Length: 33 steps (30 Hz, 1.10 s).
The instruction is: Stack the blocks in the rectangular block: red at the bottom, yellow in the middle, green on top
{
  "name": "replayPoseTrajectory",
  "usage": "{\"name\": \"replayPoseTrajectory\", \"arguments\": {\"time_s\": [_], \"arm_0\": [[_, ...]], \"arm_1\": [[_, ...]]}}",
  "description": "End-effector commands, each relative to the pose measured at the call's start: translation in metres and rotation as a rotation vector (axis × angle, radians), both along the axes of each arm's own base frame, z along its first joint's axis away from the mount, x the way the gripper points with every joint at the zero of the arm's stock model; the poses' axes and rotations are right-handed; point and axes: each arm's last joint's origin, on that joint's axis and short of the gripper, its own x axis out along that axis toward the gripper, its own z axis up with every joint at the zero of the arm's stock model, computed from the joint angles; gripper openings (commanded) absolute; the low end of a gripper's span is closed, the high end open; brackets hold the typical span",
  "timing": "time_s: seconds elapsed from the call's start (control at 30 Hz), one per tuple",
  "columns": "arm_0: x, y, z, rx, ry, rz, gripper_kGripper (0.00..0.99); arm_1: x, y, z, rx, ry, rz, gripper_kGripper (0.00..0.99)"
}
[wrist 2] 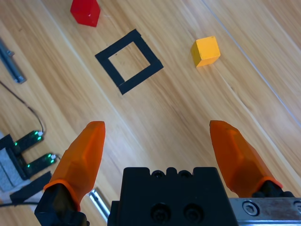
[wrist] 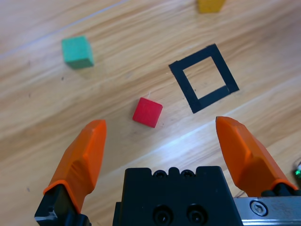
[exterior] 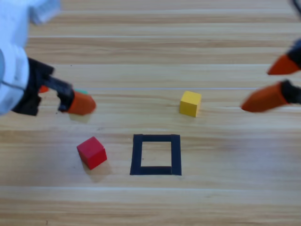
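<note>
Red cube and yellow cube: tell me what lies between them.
The black tape outline lies between the red cube and the yellow cube, nothing else but bare wood. The right wrist view shows it best; the high view agrees.

In the high view, the green cube (exterior: 82, 92) at centre left is almost wholly hidden behind the left gripper (exterior: 63, 96), with only a thin teal sliver showing above the orange jaw. The right gripper (exterior: 275, 82) is cut off by the right edge of the frame, so only its two orange jaw tips appear. In the left wrist view, the yellow cube (wrist: 209, 5) is cut off by the top edge, and in the right wrist view the red cube (wrist 2: 85, 12) is clipped by the top edge.
</note>
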Motion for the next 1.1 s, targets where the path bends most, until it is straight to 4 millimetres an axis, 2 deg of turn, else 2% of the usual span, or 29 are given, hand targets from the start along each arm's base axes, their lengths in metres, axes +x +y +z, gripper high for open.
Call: {"name": "replayPoseTrajectory", "arguments": {"time_s": [0.03, 0.13, 0.27, 0.4, 0.57, 0.67, 0.8, 0.97, 1.1], "arm_0": [[-0.005, 0.004, 0.006, -0.049, 0.077, 0.205, 0.990], [-0.005, 0.005, 0.002, -0.080, 0.129, 0.304, 0.990], [0.001, -0.002, 0.000, -0.092, 0.193, 0.412, 0.990], [0.015, -0.022, 0.003, -0.072, 0.251, 0.522, 0.989], [0.048, -0.065, -0.001, 0.020, 0.317, 0.659, 0.985], [0.060, -0.081, -0.008, 0.043, 0.349, 0.734, 0.990], [0.066, -0.087, -0.020, 0.051, 0.396, 0.793, 0.990], [0.077, -0.086, -0.031, 0.039, 0.453, 0.868, 0.990], [0.090, -0.090, -0.050, 0.049, 0.505, 0.934, 0.988]], "arm_1": [[0.039, 0.047, -0.033, -0.047, 0.087, -0.064, 0.976], [0.059, 0.068, -0.050, -0.057, 0.138, -0.113, 0.976], [0.085, 0.094, -0.072, -0.023, 0.259, -0.315, 0.976], [0.110, 0.115, -0.098, -0.075, 0.244, -0.421, 0.976], [0.118, 0.122, -0.112, -0.063, 0.288, -0.530, 0.980], [0.123, 0.124, -0.118, -0.036, 0.332, -0.633, 0.983], [0.128, 0.127, -0.121, -0.033, 0.310, -0.782, 0.985], [0.132, 0.132, -0.128, -0.016, 0.347, -0.863, 0.985], [0.143, 0.141, -0.136, -0.049, 0.375, -0.946, 0.985]]}}
